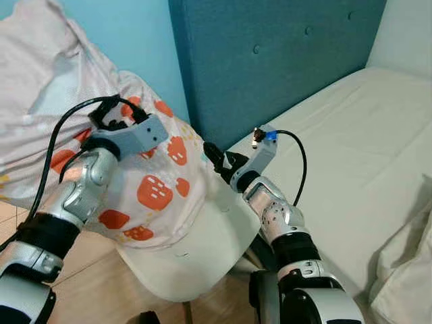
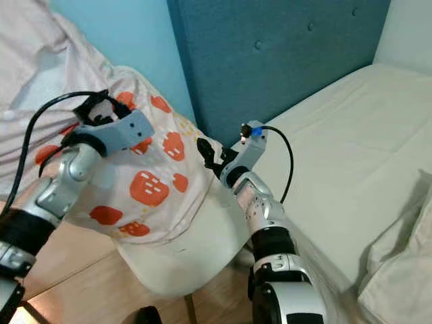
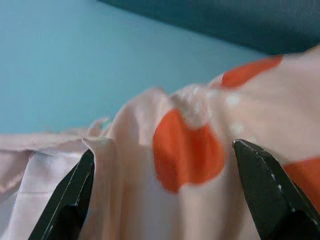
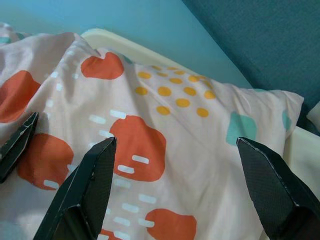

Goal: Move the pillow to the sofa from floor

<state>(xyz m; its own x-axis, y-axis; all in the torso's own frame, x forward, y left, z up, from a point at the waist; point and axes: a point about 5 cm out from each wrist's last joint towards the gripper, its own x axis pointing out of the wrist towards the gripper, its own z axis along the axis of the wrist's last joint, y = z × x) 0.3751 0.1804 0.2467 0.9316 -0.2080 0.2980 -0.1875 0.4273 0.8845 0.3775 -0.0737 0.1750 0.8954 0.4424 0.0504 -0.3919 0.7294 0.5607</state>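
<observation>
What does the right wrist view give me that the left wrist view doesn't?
Right wrist view: yellow dots and a teal patch on the pillow, plus the cream rim it lies on.
Left wrist view: a wrinkled pale pink part of the pillow's cover.
Both: orange-blotched pillow fabric between open jaws of the left gripper and right gripper, blue wall, teal headboard.

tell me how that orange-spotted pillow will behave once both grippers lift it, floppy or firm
Probably floppy: the pillow already wrinkles and drapes over the white seat. Its loose cover may bunch or slip between the open fingers of the left gripper and the right gripper. It looks light for its bulk.
</observation>
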